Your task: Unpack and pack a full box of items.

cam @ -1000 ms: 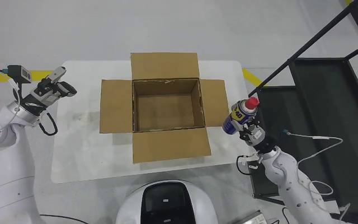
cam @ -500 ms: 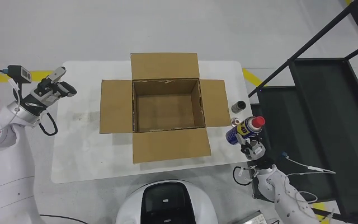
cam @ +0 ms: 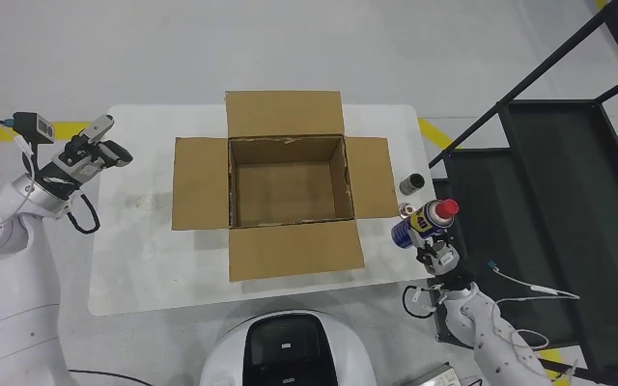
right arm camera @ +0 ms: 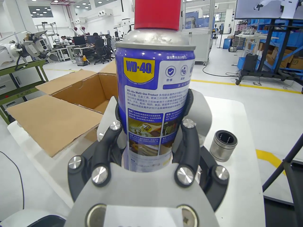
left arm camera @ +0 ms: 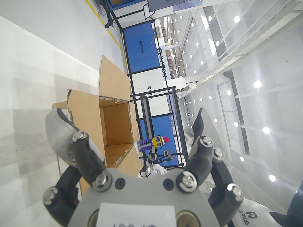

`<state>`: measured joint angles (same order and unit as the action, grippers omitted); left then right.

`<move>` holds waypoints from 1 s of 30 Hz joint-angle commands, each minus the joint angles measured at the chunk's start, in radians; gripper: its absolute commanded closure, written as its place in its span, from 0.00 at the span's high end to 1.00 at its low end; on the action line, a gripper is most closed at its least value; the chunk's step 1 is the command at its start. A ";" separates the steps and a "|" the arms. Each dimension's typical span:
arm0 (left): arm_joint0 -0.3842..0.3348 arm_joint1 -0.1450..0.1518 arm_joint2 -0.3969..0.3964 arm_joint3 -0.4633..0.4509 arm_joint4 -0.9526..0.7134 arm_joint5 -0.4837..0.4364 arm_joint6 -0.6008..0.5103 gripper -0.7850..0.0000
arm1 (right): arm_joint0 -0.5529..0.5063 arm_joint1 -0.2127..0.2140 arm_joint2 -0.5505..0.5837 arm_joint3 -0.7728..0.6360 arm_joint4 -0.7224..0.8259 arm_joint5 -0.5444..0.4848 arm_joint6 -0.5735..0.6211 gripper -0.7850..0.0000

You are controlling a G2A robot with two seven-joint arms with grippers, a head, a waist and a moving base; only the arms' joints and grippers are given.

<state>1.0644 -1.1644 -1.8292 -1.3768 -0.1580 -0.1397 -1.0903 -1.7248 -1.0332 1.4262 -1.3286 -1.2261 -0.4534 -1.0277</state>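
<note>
An open cardboard box (cam: 287, 181) with four flaps spread flat sits mid-table; its inside looks bare. The box (left arm camera: 111, 119) also appears in the left wrist view and the box (right arm camera: 71, 98) in the right wrist view. My right gripper (cam: 435, 249) is over the table's right edge, shut on a blue spray can (cam: 422, 223) with a red cap, held above the table. In the right wrist view the spray can (right arm camera: 153, 83) stands between the right gripper (right arm camera: 153, 116) fingers. My left gripper (cam: 104, 145) hovers open over the table's left edge, the left gripper (left arm camera: 129, 121) holding nothing.
A small metal cylinder (cam: 413, 182) stands on the table's right edge beside the box flap; the same cylinder (right arm camera: 223, 145) shows by the can. A tiny white piece (cam: 407, 208) lies near it. A dark metal rack (cam: 541, 183) stands right of the table (cam: 145, 261).
Over the past second the right gripper carried the spray can away from the box flap toward the table's front right corner, uncovering the metal cylinder. The left arm kept still.
</note>
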 commanded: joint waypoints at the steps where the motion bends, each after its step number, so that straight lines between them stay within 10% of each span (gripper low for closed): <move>1: 0.000 0.000 0.000 0.000 0.000 0.000 0.000 1.00 | 0.002 -0.004 -0.005 0.053 0.001 0.014 -0.036 0.00; 14: 0.000 0.000 0.000 0.000 0.000 0.000 0.000 1.00 | 0.279 -0.119 -0.259 0.667 -0.010 0.126 -0.456 0.00; 30: 0.000 0.000 0.000 0.000 0.000 0.000 0.000 1.00 | 0.496 -0.215 -0.374 1.002 -0.026 0.158 -0.497 0.00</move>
<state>1.0644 -1.1644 -1.8292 -1.3768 -0.1580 -0.1397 -1.0903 -1.2356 -1.2456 1.0538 -0.3368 -1.2557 -0.2932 -1.5269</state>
